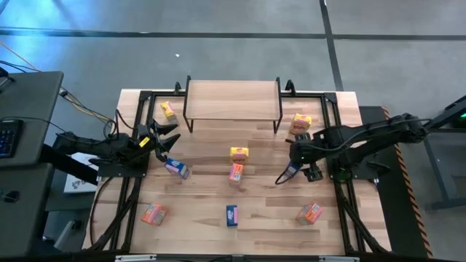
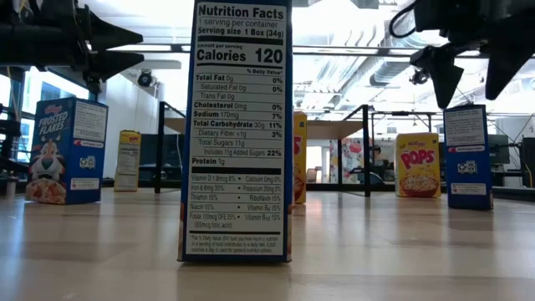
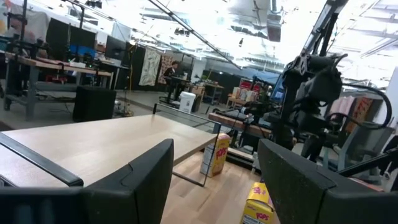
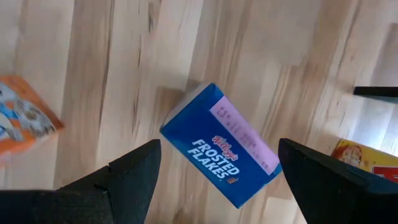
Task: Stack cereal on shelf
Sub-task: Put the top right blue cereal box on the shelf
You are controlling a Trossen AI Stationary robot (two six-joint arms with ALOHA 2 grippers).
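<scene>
Nine small cereal boxes [image 1: 239,153] stand scattered on the tabletop around the bare wooden shelf [image 1: 231,100].

Shelf [image 1: 231,100] at table [image 1: 196,218] rear; cereal boxes [image 1: 239,153] scattered before it.

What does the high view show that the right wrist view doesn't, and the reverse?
Only the high view shows the shelf with its top bare, the left claw open beside it, and boxes scattered over the table. Only the right wrist view shows the Frosted Flakes lettering on the blue box under the open right claw. Both show that box standing on the table, ungrasped.
</scene>
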